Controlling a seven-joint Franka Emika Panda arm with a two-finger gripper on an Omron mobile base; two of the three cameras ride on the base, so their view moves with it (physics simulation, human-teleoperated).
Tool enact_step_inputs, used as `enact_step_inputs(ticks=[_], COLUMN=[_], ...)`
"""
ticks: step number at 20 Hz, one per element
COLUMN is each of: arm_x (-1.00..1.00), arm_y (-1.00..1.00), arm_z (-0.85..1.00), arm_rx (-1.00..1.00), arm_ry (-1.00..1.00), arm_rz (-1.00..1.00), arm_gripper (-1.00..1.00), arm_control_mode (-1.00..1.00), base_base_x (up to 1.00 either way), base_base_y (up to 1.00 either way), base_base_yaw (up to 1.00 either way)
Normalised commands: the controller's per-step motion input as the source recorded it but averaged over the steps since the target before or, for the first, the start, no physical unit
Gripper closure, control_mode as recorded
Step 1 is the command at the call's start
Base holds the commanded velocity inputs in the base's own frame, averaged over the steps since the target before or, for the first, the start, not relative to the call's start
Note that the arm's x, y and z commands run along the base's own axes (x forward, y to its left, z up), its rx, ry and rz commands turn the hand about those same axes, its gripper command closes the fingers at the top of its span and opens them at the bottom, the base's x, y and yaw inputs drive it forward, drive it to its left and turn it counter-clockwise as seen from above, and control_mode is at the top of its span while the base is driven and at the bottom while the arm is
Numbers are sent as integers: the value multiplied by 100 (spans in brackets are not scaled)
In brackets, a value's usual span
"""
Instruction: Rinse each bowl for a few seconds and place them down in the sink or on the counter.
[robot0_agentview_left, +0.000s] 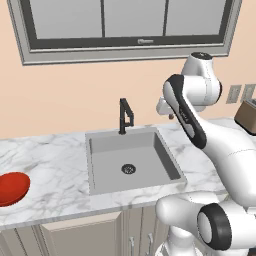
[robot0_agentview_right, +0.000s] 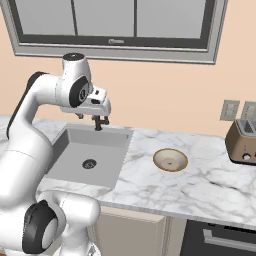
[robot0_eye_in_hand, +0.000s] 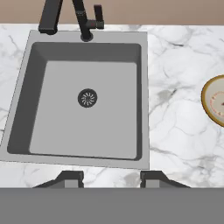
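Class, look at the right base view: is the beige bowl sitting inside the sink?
No. The beige bowl rests on the counter to the right of the sink, apart from the basin.

The counter (robot0_agentview_left: 55, 165) looks like polished white marble with grey veins, smooth all over. The sink (robot0_agentview_left: 100, 167) is a flat matt grey, with a round metal drain (robot0_agentview_left: 128, 169) that has a dark grille. The faucet (robot0_agentview_left: 125, 116) is matt black. The red bowl (robot0_agentview_left: 11, 188) is glossy and smooth. The beige bowl (robot0_agentview_right: 170, 160) has a duller, ceramic-like surface, paler inside, with a brownish rim. The toaster (robot0_agentview_right: 242, 142) is brushed bronze-brown metal. The cabinets (robot0_agentview_left: 80, 235) below are smooth matt beige.
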Motion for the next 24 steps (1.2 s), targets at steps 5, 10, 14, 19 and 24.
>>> enact_step_inputs(ticks=[5,10,14,19,24], arm_x=[-11,-19,-18,-8,-3], arm_y=[8,10,4,4,3], arm_z=[0,0,0,-1,-5], arm_rx=[-1,0,0,0,-1], arm_ry=[-4,-5,-5,-8,-10], arm_rz=[0,0,0,1,2], arm_gripper=[-100,-100,-100,-100,-100], arm_control_mode=[-100,-100,-100,-100,-100], base_base_x=[0,0,0,0,0], base_base_y=[0,0,0,0,0], base_base_yaw=[0,0,0,0,0])
